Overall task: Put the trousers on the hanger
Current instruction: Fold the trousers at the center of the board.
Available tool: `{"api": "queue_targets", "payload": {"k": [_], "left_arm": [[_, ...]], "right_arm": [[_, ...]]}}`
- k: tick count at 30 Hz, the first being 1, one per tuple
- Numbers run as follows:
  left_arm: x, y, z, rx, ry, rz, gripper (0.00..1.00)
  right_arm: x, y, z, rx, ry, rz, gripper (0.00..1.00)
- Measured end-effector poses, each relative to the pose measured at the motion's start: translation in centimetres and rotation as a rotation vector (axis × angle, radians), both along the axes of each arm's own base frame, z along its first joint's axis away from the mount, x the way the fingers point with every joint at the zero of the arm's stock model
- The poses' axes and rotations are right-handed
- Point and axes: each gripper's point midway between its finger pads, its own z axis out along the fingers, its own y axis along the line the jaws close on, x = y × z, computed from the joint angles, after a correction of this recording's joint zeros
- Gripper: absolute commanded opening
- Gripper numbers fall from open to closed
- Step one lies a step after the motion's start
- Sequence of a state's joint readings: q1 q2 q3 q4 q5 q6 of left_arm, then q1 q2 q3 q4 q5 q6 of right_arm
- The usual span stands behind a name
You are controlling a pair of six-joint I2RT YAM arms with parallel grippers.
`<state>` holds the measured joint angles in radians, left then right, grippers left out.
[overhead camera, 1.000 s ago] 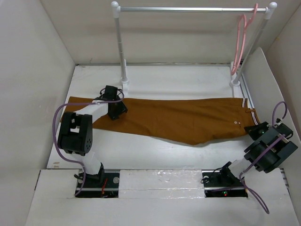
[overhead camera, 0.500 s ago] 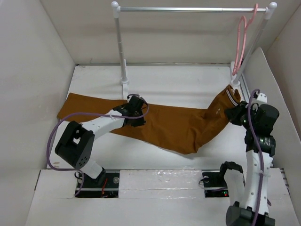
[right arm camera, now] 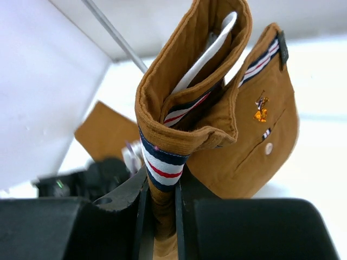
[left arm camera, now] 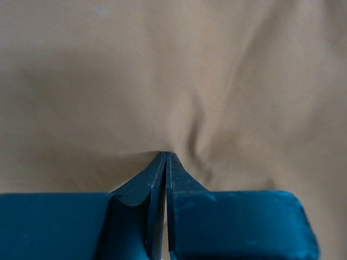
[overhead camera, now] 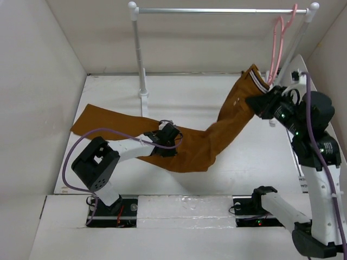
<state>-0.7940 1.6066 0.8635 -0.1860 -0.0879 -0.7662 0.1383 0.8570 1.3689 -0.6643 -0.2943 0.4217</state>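
A silver rail [overhead camera: 217, 10] is running along the far edge of the tabletop [overhead camera: 190, 92], carried by two white posts, one [overhead camera: 141, 54] toward the far left and one [overhead camera: 296, 43] at the far right corner. One pink hanger [overhead camera: 278, 43] is hanging by its hook from the right end of the rail, just beside the right post, which is leaning across behind it. White walls [overhead camera: 38, 108] are closing in the left, far and right edges.

One pair of trousers [overhead camera: 190, 149] is stretching across the tabletop. The leg ends are lying flat near the left edge, the middle is sagging toward the near edge at the centre, and the waist is being held up off the surface near the far right corner, just beside the hanger and lower than its hook.

The right gripper [right arm camera: 161, 187] is clamping the striped waistband [right arm camera: 162, 157] between its two fingers; above it the waist is folding over, showing one white label [right arm camera: 214, 43], one small embroidered figure [right arm camera: 261, 108] and one pale button [right arm camera: 268, 150].

The left gripper [left arm camera: 165, 156] is reaching low over the middle of the legs, its jaws pressed together with the cloth puckering at their tips.

Two purple cables are looping along the two arms, one each.
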Motion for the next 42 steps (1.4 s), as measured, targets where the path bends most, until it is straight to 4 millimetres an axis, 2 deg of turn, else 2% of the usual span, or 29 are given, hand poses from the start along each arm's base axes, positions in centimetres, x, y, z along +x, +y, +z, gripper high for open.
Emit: {"api": "queue_targets", "payload": {"k": [2, 5, 9, 15, 17, 18, 20, 22, 25, 27, 28, 30, 32, 35, 36, 37, 38, 42], "left_arm": [[-0.8, -1.1, 0.0, -0.01, -0.003, -0.025, 0.0], [-1.9, -3.2, 0.1, -0.023, -0.003, -0.065, 0.0], [-3.1, -7.1, 0.0, -0.044, 0.006, -0.12, 0.0], [-5.1, -16.4, 0.4, -0.11, 0.016, -0.234, 0.0], [-5.5, -17.8, 0.6, -0.117, 0.008, -0.243, 0.0], [-5.7, -17.5, 0.7, -0.108, 0.008, -0.239, 0.0], [-5.6, -15.5, 1.0, -0.091, -0.007, -0.203, 0.0], [-5.0, -11.5, 2.0, -0.062, -0.024, -0.128, 0.0], [-3.0, -4.0, 6.2, -0.066, -0.116, 0.064, 0.0], [-1.2, 0.5, 11.1, -0.137, -0.231, 0.212, 0.0], [-0.5, 2.7, 14.0, -0.19, -0.3, 0.28, 0.06], [0.6, 7.0, 20.3, -0.319, -0.454, 0.41, 0.08], [1.2, 11.8, 25.2, -0.391, -0.584, 0.54, 0.09], [1.8, 18.3, 31.3, -0.395, -0.742, 0.722, 0.09], [1.8, 19.0, 31.8, -0.37, -0.76, 0.728, 0.09], [2.2, 20.4, 34.2, -0.379, -0.806, 0.777, 0.09], [2.3, 20.9, 35.0, -0.358, -0.813, 0.781, 0.09], [3.2, 21.6, 38.7, -0.329, -0.863, 0.789, 0.09]], "right_arm": [[0.9, 0.3, 2.6, 0.0, -0.046, -0.001, 0.0], [1.9, 0.5, 4.6, -0.005, -0.08, -0.01, 0.0], [2.9, 0.6, 6.2, -0.028, -0.09, -0.006, 0.0], [3.8, 2.3, 7.6, -0.068, -0.122, 0.053, 0.0], [3.9, 3.5, 7.3, -0.084, -0.12, 0.094, 0.0], [4.0, 4.2, 7.1, -0.091, -0.118, 0.115, 0.0], [4.5, 5.6, 6.5, -0.104, -0.109, 0.156, 0.0], [5.1, 7.1, 5.9, -0.118, -0.099, 0.194, 0.0], [6.2, 9.1, 5.1, -0.142, -0.08, 0.243, 0.0], [6.8, 10.6, 4.5, -0.155, -0.07, 0.277, 0.0], [6.9, 11.5, 4.3, -0.161, -0.068, 0.298, 0.0], [7.0, 13.3, 4.0, -0.174, -0.067, 0.34, 0.0], [6.9, 15.9, 3.7, -0.185, -0.067, 0.396, 0.0], [6.7, 20.5, 3.3, -0.195, -0.08, 0.488, 0.0], [6.8, 22.2, 3.1, -0.196, -0.084, 0.516, 0.0], [6.9, 24.0, 2.8, -0.197, -0.088, 0.544, 0.0], [6.7, 26.0, 2.2, -0.201, -0.083, 0.579, 0.0], [6.4, 35.0, -1.0, -0.196, -0.083, 0.71, 0.01]]}}
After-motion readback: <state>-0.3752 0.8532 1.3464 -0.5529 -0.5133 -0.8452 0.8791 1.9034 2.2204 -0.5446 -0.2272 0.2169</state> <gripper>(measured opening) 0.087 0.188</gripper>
